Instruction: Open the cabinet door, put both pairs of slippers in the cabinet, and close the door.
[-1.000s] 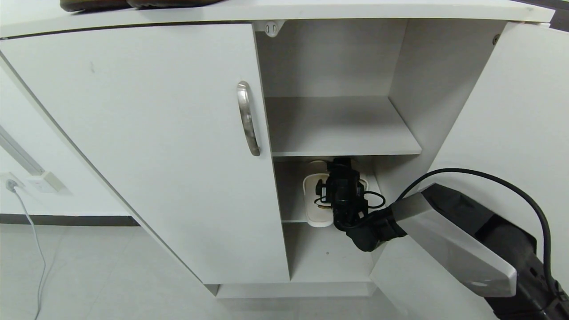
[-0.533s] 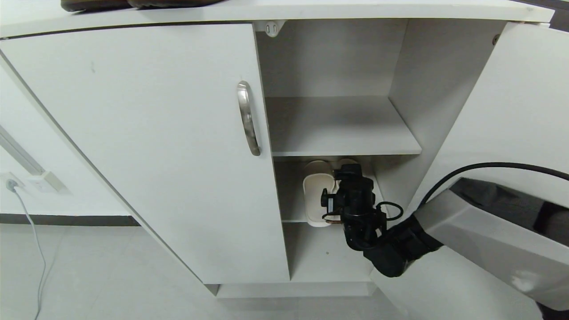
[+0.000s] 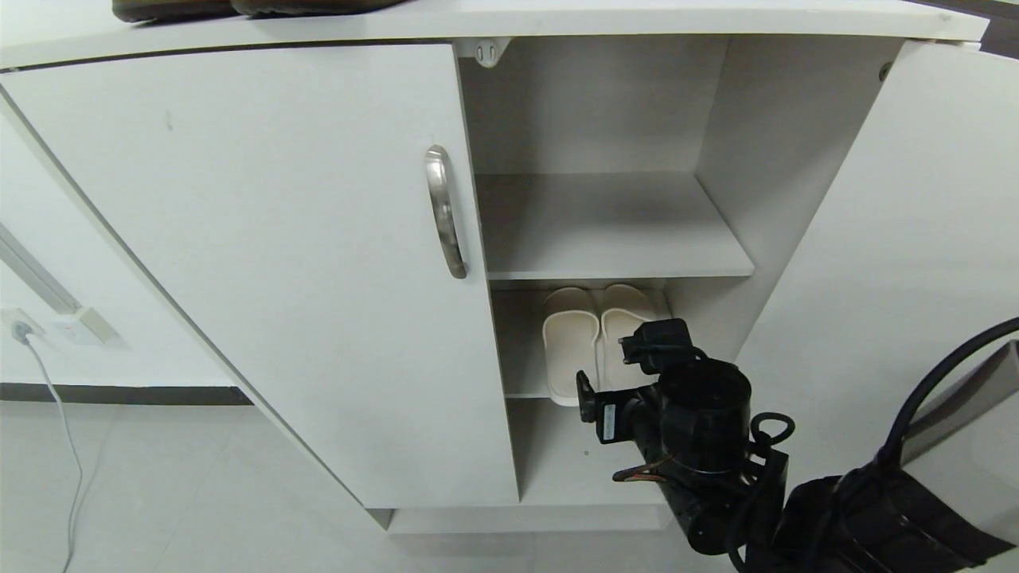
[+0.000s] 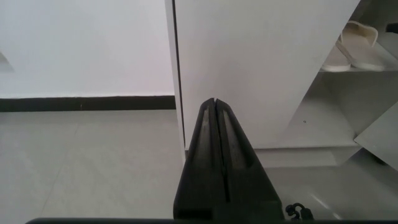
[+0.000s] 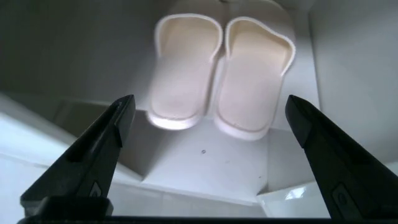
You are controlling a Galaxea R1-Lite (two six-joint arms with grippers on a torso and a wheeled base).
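Right gripper (image 5: 210,109): I have pulled it back past the shelf's (image 3: 521,376) front edge, fingers apart. White slippers (image 3: 597,338): now uncovered.

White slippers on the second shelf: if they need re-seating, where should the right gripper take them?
Probably pinch the two inner walls where the white slippers meet, at the heel ends, coming from the open front. They lie side by side, touching, heels jutting past the shelf edge toward the right gripper, whose jaws stand open.

Cream slide slippers (image 3: 599,338): I see them paired on the lower shelf (image 3: 522,376).
White cabinet door (image 3: 899,239): open.
Dark slippers (image 3: 239,6): atop the cabinet (image 3: 605,17).
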